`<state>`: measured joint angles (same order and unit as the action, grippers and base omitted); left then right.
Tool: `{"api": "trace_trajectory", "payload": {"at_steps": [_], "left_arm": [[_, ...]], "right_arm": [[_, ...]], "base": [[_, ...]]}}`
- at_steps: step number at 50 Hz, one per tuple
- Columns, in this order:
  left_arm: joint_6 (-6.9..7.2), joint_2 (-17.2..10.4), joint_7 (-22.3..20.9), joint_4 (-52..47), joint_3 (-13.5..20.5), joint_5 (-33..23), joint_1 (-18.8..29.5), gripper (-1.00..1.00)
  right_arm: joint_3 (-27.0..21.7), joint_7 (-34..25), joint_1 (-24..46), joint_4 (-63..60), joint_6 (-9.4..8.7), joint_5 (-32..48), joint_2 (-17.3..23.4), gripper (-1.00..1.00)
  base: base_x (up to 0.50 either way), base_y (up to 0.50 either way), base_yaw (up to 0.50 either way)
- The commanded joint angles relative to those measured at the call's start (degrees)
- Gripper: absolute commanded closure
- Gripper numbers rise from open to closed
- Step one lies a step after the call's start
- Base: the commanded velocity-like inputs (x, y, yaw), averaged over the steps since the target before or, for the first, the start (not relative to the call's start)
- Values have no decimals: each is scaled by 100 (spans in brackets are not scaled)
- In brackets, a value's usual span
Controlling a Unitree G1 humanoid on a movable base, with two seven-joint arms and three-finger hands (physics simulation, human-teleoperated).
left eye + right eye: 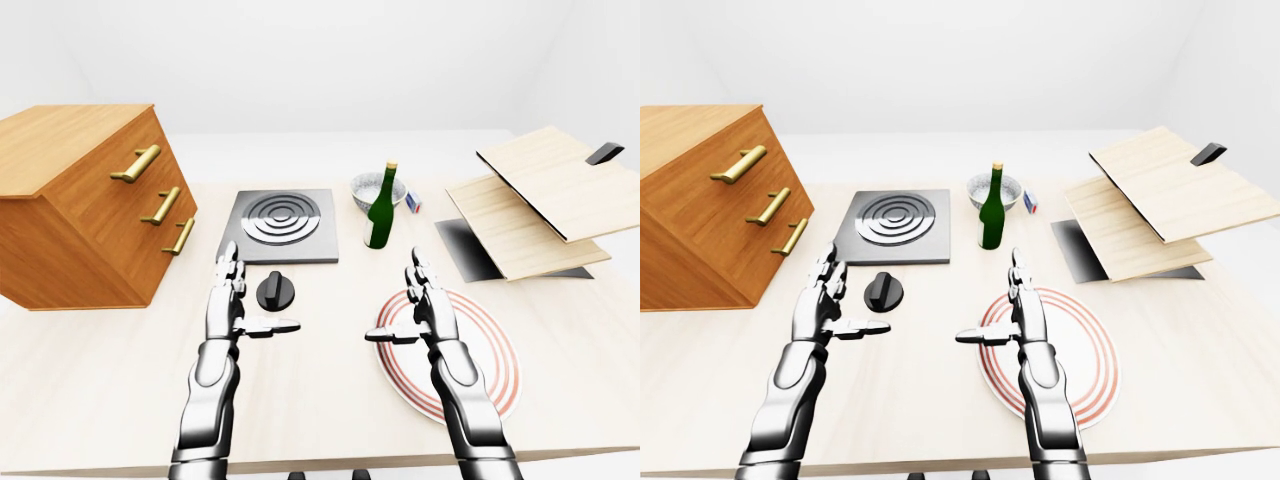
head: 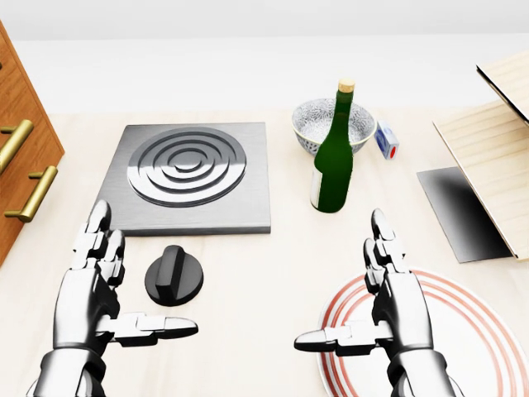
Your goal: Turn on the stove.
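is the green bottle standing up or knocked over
Upright: the green bottle stands on its base on the table, neck pointing up, beside the bowl.

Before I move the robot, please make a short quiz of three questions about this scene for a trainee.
1. True or false: the left hand already grips the black knob.
2. Which object stands between the stove plate and the small blue box in the head view? A) the green bottle B) the wooden drawer cabinet C) the striped plate
3. Fill in: the right hand hovers over the left edge of the striped ____.

Key: 1 false, the open hand is beside the knob, apart from it. 2 A. 3 plate.
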<state>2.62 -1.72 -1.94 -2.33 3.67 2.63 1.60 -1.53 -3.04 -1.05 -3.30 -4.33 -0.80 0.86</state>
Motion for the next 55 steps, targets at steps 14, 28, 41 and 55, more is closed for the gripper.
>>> {"api": "trace_trajectory", "payload": {"at_steps": [14,28,41,55], "left_arm": [[-210,-14,23,419,39,-3,90,-100],[-759,-18,96,1621,-53,-75,457,-100],[-762,3,110,2112,-102,-142,544,-100],[-762,146,193,2644,-308,-323,548,-100]], "right_arm": [[22,-25,-40,19,46,9,-6,-100],[-47,-58,-23,-110,-67,-94,13,-100],[-60,-72,-43,-161,-67,-123,16,-100],[-108,-78,-8,-236,-67,-177,34,-100]], "base": [[0,0,0],[0,0,0],[0,0,0],[0,0,0]]}}
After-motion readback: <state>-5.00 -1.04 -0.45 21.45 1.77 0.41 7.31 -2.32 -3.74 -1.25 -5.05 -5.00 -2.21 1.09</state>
